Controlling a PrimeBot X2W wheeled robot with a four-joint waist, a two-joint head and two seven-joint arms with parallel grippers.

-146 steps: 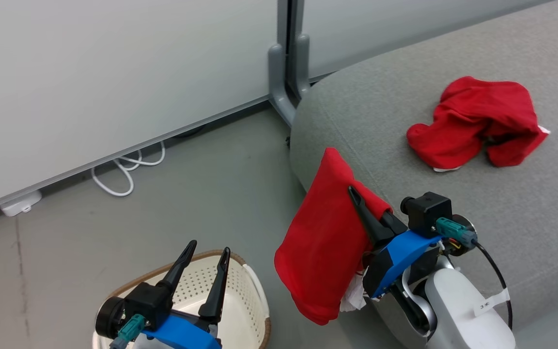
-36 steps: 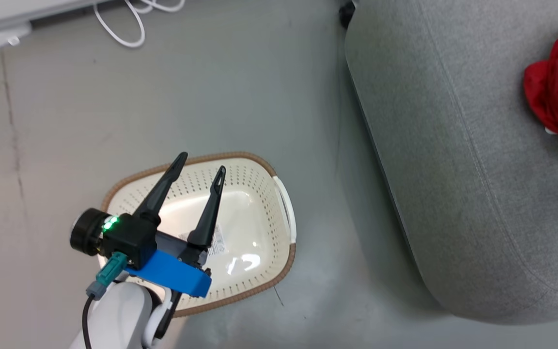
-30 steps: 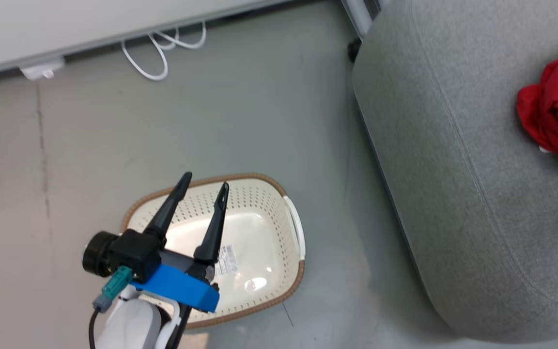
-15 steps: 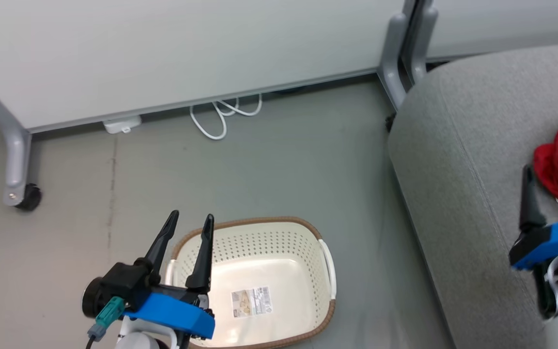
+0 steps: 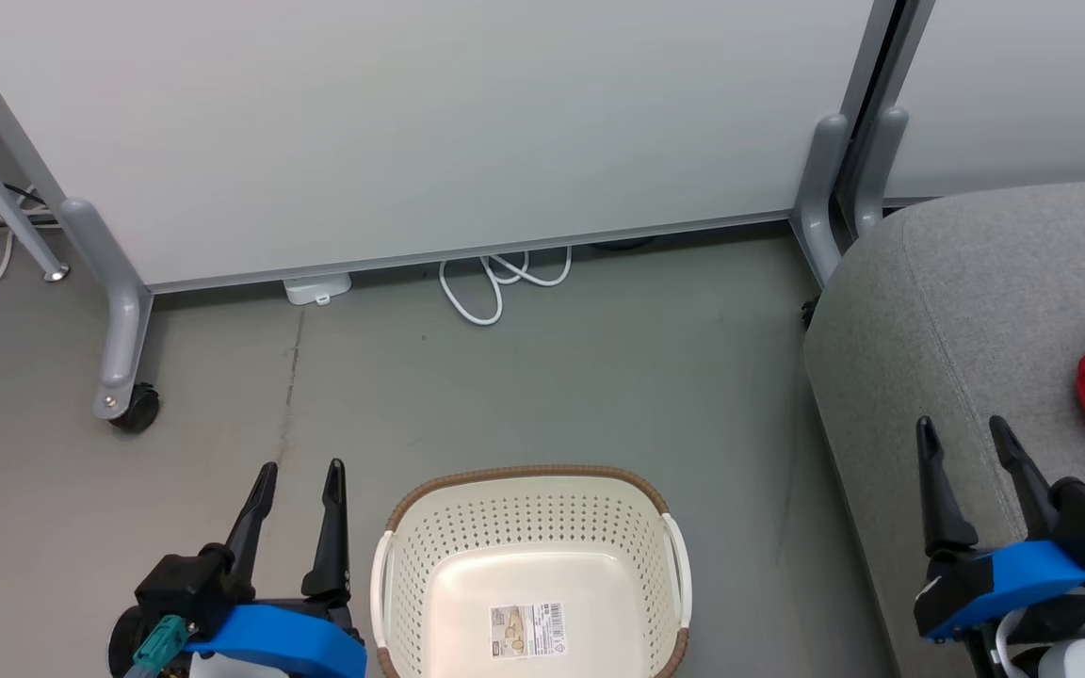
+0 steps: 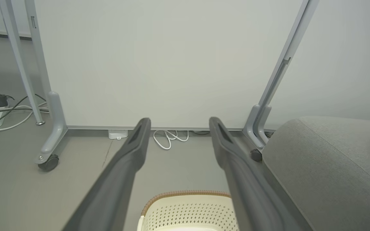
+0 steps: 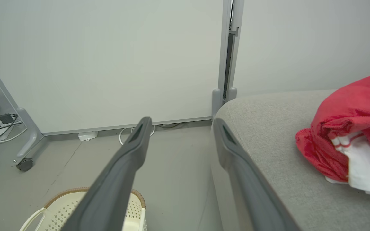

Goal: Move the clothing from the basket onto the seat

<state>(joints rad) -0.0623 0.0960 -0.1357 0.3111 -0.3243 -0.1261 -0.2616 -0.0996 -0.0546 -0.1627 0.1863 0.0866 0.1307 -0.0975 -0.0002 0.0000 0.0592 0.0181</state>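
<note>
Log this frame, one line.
basket: empty | clothing: on seat | left gripper: open, empty | right gripper: open, empty

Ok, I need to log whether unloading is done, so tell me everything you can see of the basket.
The basket is cream-white plastic with perforated walls, a brown woven-look rim and white side handles. It stands upright on the grey floor, left of the seat and apart from it. Inside lies only a barcode label on its glossy bottom.
</note>
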